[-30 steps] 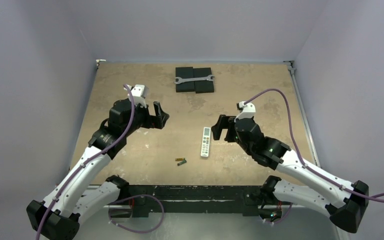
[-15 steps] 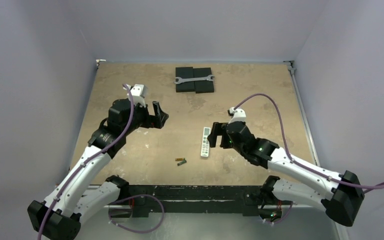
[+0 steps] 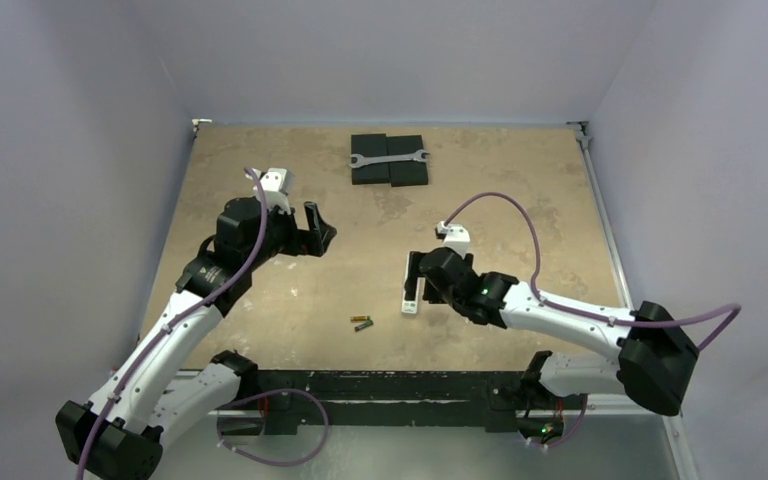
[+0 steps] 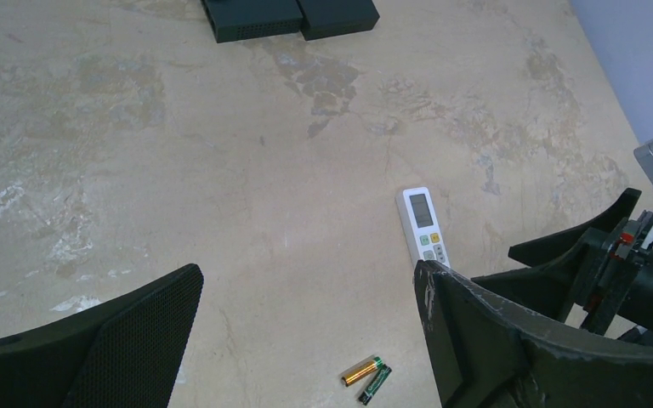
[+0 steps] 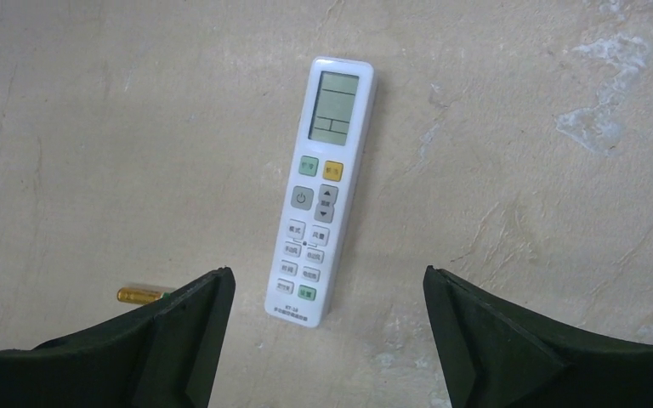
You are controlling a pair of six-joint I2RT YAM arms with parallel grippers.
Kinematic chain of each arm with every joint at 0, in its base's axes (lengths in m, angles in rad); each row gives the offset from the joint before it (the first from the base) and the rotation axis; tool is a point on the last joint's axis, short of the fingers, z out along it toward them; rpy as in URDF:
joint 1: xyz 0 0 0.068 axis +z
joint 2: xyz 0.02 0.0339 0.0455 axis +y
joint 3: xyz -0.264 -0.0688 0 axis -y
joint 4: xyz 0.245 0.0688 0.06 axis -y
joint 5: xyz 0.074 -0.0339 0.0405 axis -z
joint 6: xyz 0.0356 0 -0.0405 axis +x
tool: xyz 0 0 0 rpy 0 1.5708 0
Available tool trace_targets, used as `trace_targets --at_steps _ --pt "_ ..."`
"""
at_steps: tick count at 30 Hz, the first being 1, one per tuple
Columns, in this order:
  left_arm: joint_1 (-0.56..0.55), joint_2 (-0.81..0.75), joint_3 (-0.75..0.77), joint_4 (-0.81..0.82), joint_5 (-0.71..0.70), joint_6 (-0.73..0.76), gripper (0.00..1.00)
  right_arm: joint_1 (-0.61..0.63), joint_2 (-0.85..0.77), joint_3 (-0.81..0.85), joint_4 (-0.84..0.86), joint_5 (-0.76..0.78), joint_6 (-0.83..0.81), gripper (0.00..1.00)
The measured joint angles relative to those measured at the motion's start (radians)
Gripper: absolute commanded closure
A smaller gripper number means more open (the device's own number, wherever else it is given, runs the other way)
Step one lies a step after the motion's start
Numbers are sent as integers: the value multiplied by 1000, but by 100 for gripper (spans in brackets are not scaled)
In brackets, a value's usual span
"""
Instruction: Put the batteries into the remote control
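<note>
Counter point(image 3: 260, 180): carries everything, with the remote near the middle.
Left end effector point(image 4: 306, 272): fingers wide apart, empty, hovering well away from the remote.
Right end effector point(image 5: 325, 274): fingers apart, straddling the remote's button end, not touching it.
Remote control point(image 5: 323, 195): lies flat, buttons up. The battery bay is probably underneath, so grip squarely across the narrow sides, then turn it over.
Batteries point(image 4: 367, 377): gold and green, side by side, near the remote's left.

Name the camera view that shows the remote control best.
The right wrist view: the remote control lies face up in mid-frame, screen and buttons clear. In the left wrist view it is small, its near end hidden behind a finger. The top external view shows a thin white strip partly under the right gripper.
</note>
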Motion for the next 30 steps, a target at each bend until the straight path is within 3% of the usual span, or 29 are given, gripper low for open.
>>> trace_targets --at_steps 19,30 --pt "7 0 0 0 3 -7 5 123 331 211 -117 153 207 18" --pt "7 -3 0 0 3 -7 5 135 404 223 -159 171 277 24"
